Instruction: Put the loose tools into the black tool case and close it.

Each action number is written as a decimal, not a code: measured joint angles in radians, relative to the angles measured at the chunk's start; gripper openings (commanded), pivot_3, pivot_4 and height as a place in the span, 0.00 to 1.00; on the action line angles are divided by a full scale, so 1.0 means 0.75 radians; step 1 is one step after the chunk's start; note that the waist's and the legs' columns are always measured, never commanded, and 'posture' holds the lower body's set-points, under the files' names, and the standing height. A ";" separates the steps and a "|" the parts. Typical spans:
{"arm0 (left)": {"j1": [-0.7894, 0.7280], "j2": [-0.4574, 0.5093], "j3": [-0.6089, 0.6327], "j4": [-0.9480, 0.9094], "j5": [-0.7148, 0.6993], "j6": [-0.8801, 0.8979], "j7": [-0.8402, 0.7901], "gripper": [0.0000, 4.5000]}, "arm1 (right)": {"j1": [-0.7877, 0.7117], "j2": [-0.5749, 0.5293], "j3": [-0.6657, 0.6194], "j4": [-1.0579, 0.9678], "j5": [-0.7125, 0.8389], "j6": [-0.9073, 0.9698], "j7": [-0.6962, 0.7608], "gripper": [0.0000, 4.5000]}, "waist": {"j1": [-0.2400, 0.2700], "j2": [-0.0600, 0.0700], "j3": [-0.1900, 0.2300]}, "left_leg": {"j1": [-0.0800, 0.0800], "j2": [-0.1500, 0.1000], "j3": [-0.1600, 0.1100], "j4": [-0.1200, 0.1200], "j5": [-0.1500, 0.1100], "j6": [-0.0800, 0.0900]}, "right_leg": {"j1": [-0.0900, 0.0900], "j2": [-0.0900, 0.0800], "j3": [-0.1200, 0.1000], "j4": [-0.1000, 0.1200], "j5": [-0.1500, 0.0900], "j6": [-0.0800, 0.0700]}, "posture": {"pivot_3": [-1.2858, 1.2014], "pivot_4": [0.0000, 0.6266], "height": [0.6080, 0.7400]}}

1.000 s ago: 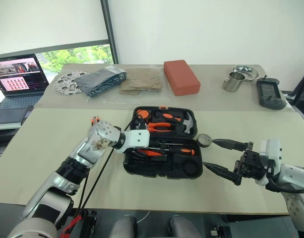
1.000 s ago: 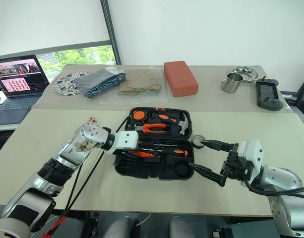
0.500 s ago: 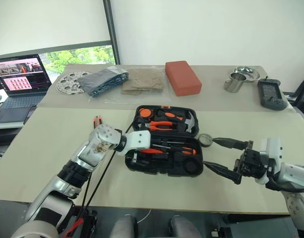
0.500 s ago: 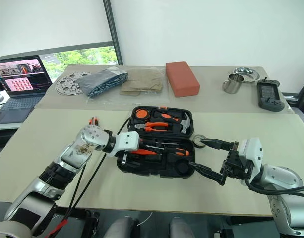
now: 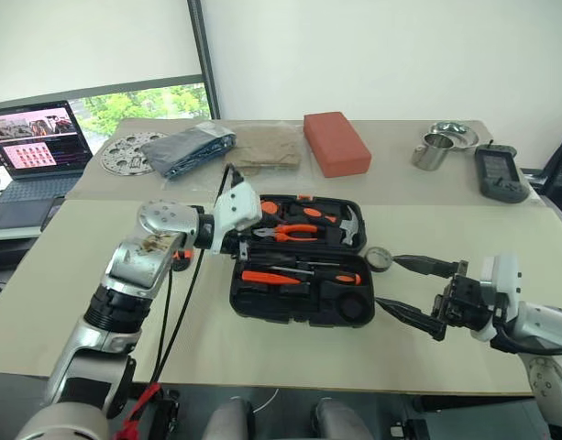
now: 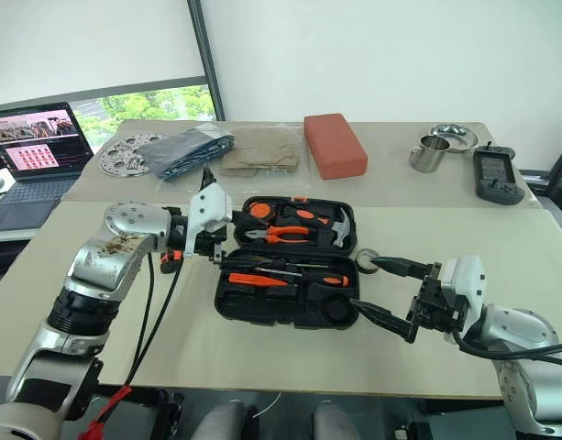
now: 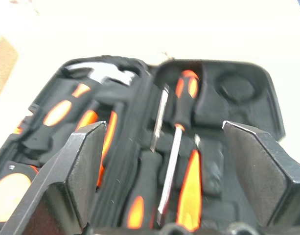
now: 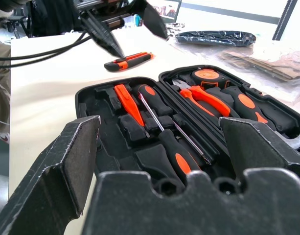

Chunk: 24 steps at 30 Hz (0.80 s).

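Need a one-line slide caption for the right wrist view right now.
Open right gripper faces the open black tool case with screwdrivers slotted inside; utility knife lies loose on the table.

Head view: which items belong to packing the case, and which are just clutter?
Job: case; knife, loose on the table; tape roll, beside the case; screwdrivers, already slotted.
Clutter: red block; cup; handheld device; laptop; bagged cloths.
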 measured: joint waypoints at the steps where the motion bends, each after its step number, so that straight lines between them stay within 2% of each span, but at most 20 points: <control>1: 0.031 -0.030 0.008 0.032 -0.011 -0.029 0.023 0.57 | 0.000 0.002 0.000 0.000 0.000 0.000 0.000 1.00 | 0.000 0.000 0.000 | 0.000 0.000 0.000 0.000 0.000 0.000 | 0.000 0.000 0.000 0.000 0.000 -0.001 | 0.52 0.24 1.00; 2: 0.061 -0.044 0.008 0.063 -0.013 -0.056 0.033 0.54 | 0.000 0.003 0.001 0.000 -0.001 0.000 0.000 1.00 | -0.001 0.001 0.000 | 0.000 0.000 0.000 0.000 0.000 0.000 | 0.000 0.000 0.000 0.000 0.001 -0.002 | 0.52 0.24 1.00; 9: 0.159 -0.090 -0.015 0.260 0.007 -0.301 0.046 0.00 | 0.002 0.004 0.001 0.000 -0.001 -0.001 -0.003 1.00 | -0.002 0.000 0.000 | 0.000 -0.001 -0.001 0.000 0.000 0.000 | 0.000 0.000 0.000 0.000 0.003 -0.005 | 0.52 0.24 1.00; 16: 0.158 -0.103 -0.080 0.500 0.115 -0.541 0.038 0.00 | 0.003 0.005 0.001 -0.001 -0.001 -0.001 -0.007 1.00 | 0.000 0.000 0.000 | 0.000 -0.001 -0.001 0.000 0.000 0.000 | 0.000 0.000 0.000 -0.001 0.003 -0.005 | 0.52 0.24 1.00; 24: 0.112 -0.113 -0.123 0.636 0.208 -0.713 0.070 0.00 | 0.004 0.007 0.001 -0.001 -0.002 -0.001 -0.008 1.00 | -0.001 0.001 -0.001 | 0.001 -0.001 -0.001 0.000 0.000 0.000 | 0.002 0.000 0.000 0.000 0.003 -0.005 | 0.52 0.24 1.00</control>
